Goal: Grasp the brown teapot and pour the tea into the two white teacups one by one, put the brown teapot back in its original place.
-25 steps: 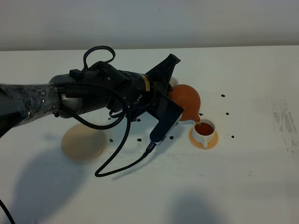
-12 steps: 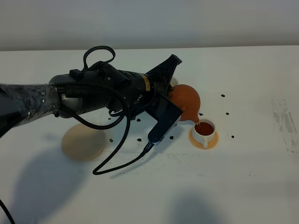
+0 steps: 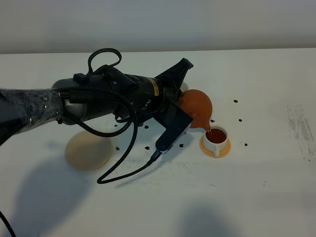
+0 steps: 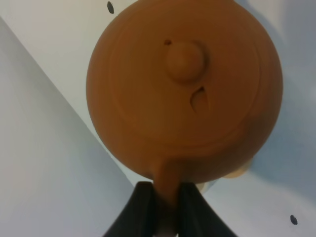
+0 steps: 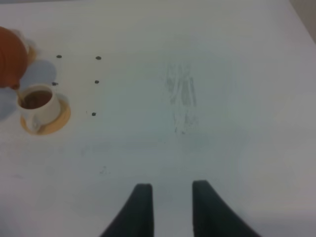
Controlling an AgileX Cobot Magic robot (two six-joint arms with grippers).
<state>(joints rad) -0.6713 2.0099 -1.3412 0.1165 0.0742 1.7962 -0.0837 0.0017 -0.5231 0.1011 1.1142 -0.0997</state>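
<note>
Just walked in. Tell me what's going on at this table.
The left claw grips the squat reddish-brown clay teapot by its handle, tipped so the spout sits over the small white teacup on an orange round saucer. Dark amber tea fills much of that cup. The flat beige coaster disc lies bare. The right claw hangs open above the white table, away from it all.

Left arm (image 3: 98,101) reaching across the middle, left claw (image 4: 164,191) clamped tight, right claw (image 5: 172,187) parted.
</note>
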